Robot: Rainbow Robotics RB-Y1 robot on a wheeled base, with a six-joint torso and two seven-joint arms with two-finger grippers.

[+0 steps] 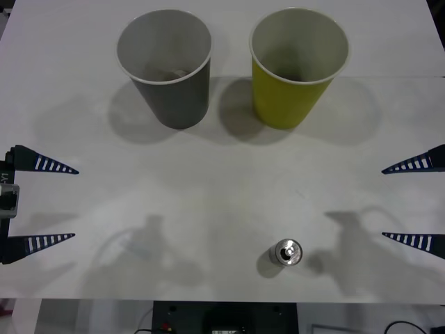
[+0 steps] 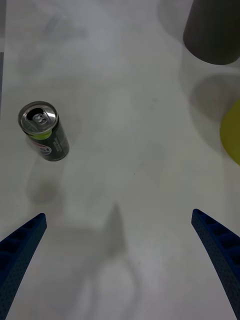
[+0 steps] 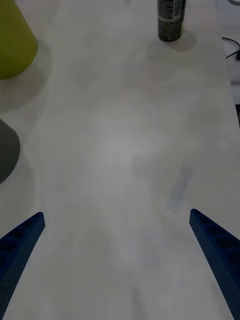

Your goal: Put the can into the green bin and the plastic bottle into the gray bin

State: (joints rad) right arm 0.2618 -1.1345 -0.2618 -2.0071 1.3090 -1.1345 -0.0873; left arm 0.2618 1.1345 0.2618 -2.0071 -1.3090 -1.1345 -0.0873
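The can (image 1: 287,252) stands upright near the table's front edge, right of centre, its silver top and pull tab showing (image 2: 42,131) (image 3: 171,20). At the back stand the gray bin (image 1: 167,66) on the left and the green bin (image 1: 297,66) on the right, both upright. A pale shape lies in the gray bin's bottom, too dim to name; the plastic bottle is hidden. My left gripper (image 1: 74,204) hovers open at the left edge. My right gripper (image 1: 384,203) is open at the right edge, apart from the can. Nothing sits between either pair of fingers.
The white table (image 1: 222,174) lies bare between the two grippers and in front of the bins. Its front edge runs just in front of the can, with dark equipment and cables (image 1: 222,320) below it.
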